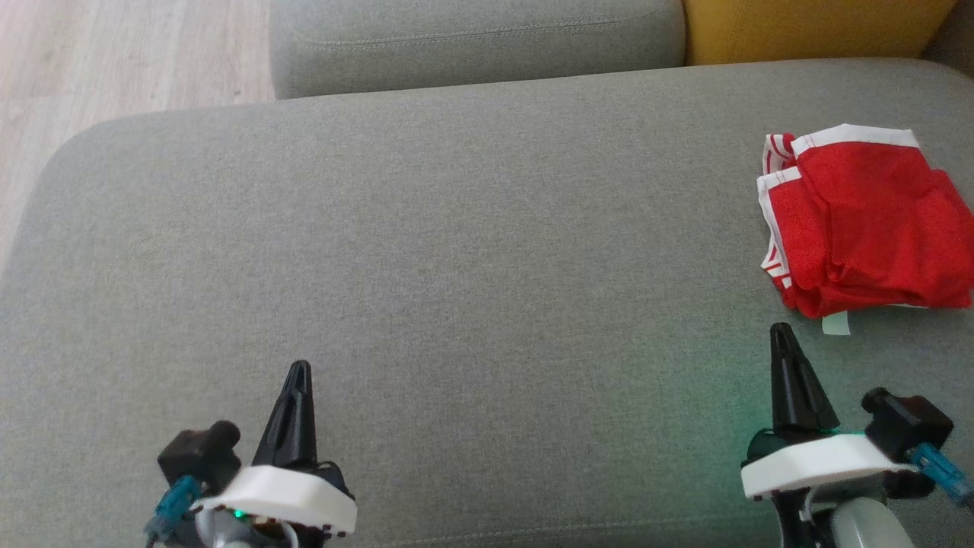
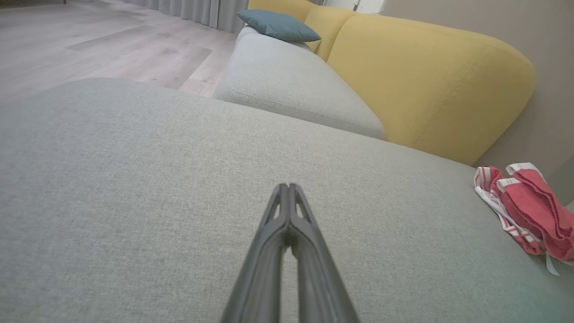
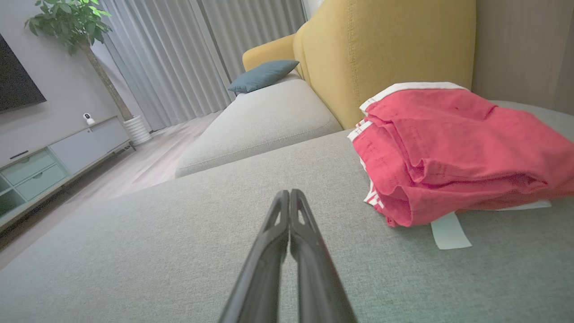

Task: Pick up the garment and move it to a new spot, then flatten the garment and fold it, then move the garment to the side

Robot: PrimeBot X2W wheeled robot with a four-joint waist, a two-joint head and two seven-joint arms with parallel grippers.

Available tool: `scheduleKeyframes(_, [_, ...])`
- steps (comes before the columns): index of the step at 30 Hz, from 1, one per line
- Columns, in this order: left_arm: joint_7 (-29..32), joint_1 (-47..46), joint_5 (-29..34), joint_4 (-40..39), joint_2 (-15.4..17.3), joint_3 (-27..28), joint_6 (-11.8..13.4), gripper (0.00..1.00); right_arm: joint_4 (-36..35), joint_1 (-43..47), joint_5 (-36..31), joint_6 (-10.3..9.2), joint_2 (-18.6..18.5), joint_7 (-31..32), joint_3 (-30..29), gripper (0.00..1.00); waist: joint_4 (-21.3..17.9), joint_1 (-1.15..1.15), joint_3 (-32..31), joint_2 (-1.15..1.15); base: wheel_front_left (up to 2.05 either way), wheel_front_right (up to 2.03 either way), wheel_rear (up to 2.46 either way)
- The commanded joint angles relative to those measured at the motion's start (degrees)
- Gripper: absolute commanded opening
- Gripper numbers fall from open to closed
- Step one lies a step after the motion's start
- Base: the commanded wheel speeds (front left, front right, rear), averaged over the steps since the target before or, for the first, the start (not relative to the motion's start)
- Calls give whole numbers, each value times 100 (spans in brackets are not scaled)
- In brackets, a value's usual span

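Well, the red garment (image 1: 867, 221) lies folded just past the right gripper (image 1: 780, 331), far from the left gripper (image 1: 299, 369). Both grippers are squeezed tight, fingers together. A white tag (image 1: 835, 324) pokes out toward the right gripper; no words can be read on it.

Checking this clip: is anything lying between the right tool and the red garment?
Nothing visible. Only bare grey cushion separates the shut right tool from the red garment, which lies just ahead and slightly to its right; the garment's white tag pokes out toward the tool.
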Motion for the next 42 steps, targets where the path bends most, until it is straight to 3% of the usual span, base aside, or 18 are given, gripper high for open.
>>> scheduleKeyframes(1, [24, -266, -171, -163, 49, 95, -65, 0, -189, -228, 195, -1, -45, 41, -15, 0, 2, 0, -3, 0, 0, 0, 0])
scheduleKeyframes(42, [589, -526, -2778, 79, 162, 559, -436, 0, -206, -338, 2882, -2, -120, 629, -189, 0, 60, 0, -79, 0, 0, 0, 0])
